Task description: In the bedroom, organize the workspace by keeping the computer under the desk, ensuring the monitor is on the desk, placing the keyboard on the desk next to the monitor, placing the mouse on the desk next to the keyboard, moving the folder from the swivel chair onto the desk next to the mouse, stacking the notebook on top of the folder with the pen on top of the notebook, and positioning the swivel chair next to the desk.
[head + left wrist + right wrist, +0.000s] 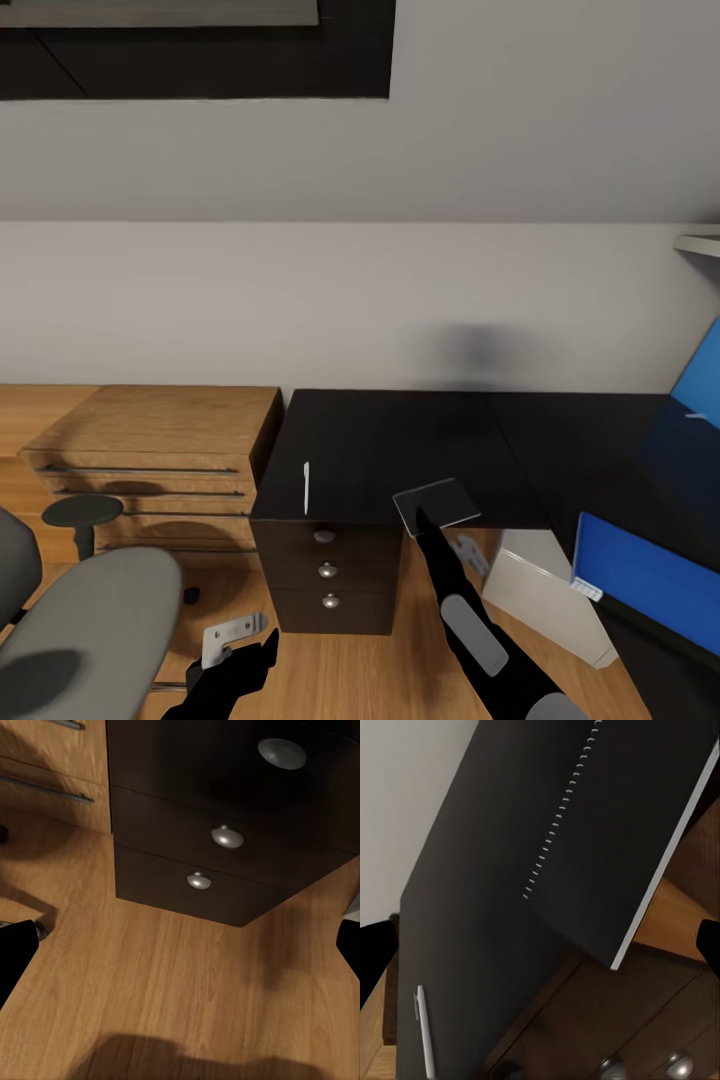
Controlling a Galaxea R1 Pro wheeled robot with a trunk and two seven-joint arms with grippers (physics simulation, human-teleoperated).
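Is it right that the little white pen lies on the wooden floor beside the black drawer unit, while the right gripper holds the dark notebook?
No. The pen lies on the desk top, near its front edge above the drawers, as the head view shows. The right gripper does not hold the notebook.

The desk has a smooth black top with a dull sheen; its drawer knobs look like brushed metal; left of the desk, the low shelving and the floor show wood grain; the chair seat looks like matt grey cloth.
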